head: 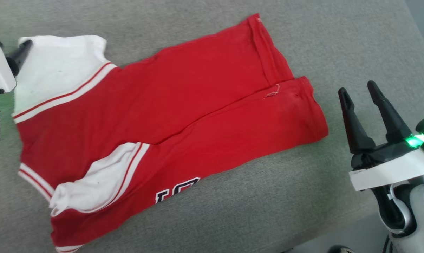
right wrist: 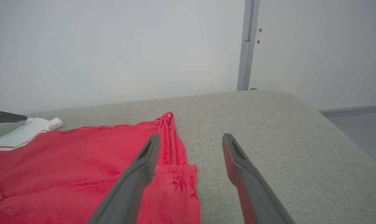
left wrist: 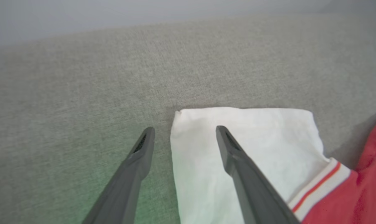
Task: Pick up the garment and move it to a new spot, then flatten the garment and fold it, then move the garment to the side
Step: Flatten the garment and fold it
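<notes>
The garment [head: 183, 105] lies folded lengthwise across the middle of the grey upholstered surface [head: 338, 35], hem toward its right edge; the left gripper [left wrist: 184, 133], jaws wide and empty, straddles the border of the white sleeve [left wrist: 268, 140]; the right gripper [head: 357, 88], jaws likewise wide, hangs near the hem, apart from it; a pinch catching one layer alone would likely drag the fold open.

Garment [head: 183, 105]: soft matt knit cloth. Surface [head: 338, 42]: coarse grey woven fabric.
</notes>
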You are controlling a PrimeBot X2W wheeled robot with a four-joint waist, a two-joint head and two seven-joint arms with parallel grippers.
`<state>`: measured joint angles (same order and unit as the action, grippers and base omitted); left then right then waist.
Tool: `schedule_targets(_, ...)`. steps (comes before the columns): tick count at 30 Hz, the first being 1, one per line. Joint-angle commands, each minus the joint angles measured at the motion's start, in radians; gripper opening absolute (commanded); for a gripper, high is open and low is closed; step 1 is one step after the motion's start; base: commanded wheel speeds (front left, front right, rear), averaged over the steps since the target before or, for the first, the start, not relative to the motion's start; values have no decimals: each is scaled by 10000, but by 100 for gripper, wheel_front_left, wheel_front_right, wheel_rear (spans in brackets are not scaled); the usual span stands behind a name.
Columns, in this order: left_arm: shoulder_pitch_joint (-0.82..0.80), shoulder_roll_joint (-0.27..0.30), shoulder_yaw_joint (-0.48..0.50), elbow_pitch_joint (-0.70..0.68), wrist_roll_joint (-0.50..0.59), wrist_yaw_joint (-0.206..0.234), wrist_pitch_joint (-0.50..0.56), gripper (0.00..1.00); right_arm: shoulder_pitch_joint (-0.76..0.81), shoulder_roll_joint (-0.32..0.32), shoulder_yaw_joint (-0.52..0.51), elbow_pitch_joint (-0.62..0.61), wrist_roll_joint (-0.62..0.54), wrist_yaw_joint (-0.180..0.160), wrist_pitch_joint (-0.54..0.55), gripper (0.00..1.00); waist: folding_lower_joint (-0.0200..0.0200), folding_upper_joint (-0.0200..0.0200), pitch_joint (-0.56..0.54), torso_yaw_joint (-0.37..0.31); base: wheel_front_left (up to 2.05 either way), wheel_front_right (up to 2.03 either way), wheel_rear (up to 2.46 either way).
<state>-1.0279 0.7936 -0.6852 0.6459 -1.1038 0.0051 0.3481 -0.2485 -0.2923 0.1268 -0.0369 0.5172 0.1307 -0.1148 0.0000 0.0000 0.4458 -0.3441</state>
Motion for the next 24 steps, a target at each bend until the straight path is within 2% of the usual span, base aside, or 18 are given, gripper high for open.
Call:
schedule_targets(1, -529, -5, -211, 385, -109, -245, 1042, 100, -98, -4, 144, 32, 65, -1, 21, 100, 0, 0, 228, -282, 0, 0, 0)
schedule_targets(2, -648, -78, -232, 598, -318, -245, 1567, 100, -97, -46, 207, 66, 96, -1, 56, 100, 0, 0, 254, -327, 0, 0, 0)
schedule_targets(3, -648, -78, -232, 598, -318, -245, 1567, 100, -97, -46, 207, 66, 96, -1, 56, 100, 0, 0, 254, -327, 0, 0, 0)
schedule_targets(4, -839, -199, -393, 944, -522, -171, 2725, 100, -92, -125, 259, 104, 141, -1, 88, 100, 0, 0, 301, -383, 0, 0, 0)
schedule_targets(5, -975, -176, -513, 1032, -515, -207, 3151, 100, -88, -147, 279, 99, 179, -1, 93, 100, 0, 0, 334, -406, 0, 0, 0)
schedule_targets(10, -1158, -366, -731, 1301, -860, -347, 4494, 100, -109, -232, 286, 51, 301, -1, 142, 100, 0, 0, 483, -464, 0, 0, 0)
schedule_targets(12, -1153, -478, -851, 1295, -974, -443, 4972, 39, -166, -317, 339, 54, 344, -1, 273, 100, 0, 0, 549, -429, 0, 0, 0)
schedule_targets(14, -1254, -558, -876, 1293, -1000, -447, 5090, 0, -341, -500, 495, 31, 343, -1, 512, 100, 0, 0, 625, -380, 0, 0, 0)
schedule_targets(19, -1414, -741, -897, 1363, -879, -539, 4871, 0, -1100, -1358, 1188, -115, 275, -1, 1818, 100, 0, 0, 757, -158, 0, 0, 0)
schedule_targets(24, -1682, -1055, -827, 1441, -843, -730, 4455, 0, -2825, -2178, 1930, 15, 686, -2, 3236, 100, 0, 0, 912, 195, 0, 0, 0)
